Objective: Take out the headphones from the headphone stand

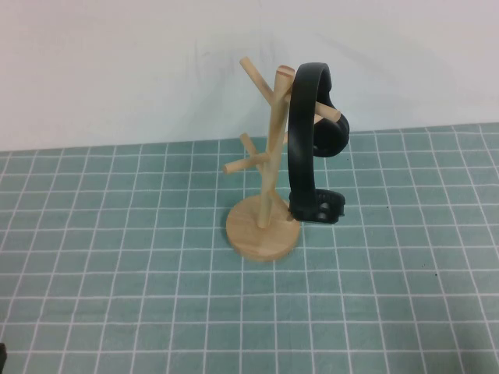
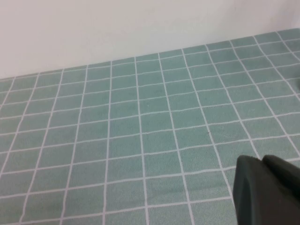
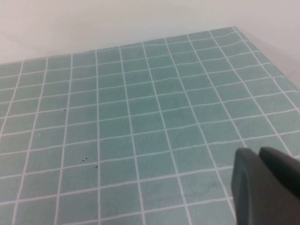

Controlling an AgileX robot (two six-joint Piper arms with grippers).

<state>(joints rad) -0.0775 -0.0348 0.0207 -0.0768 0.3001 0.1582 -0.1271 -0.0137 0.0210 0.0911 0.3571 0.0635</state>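
Note:
The black headphones (image 1: 301, 132) hang by their headband over an upper right peg of the light wooden headphone stand (image 1: 263, 231), which stands at the table's middle. One earcup (image 1: 320, 207) hangs low beside the round base, the other (image 1: 334, 140) sits up to the right of the pole, behind the headband. My left gripper (image 2: 261, 160) is shut and empty, low over bare mat. My right gripper (image 3: 258, 153) is shut and empty, also over bare mat. Neither wrist view shows the headphones or the stand, and neither gripper shows in the high view.
A green mat (image 1: 117, 257) with a white grid covers the table. A white wall (image 1: 117, 62) runs along the far edge. The right wrist view shows the mat's far corner (image 3: 233, 29). A small dark edge sits at the near left corner (image 1: 2, 357).

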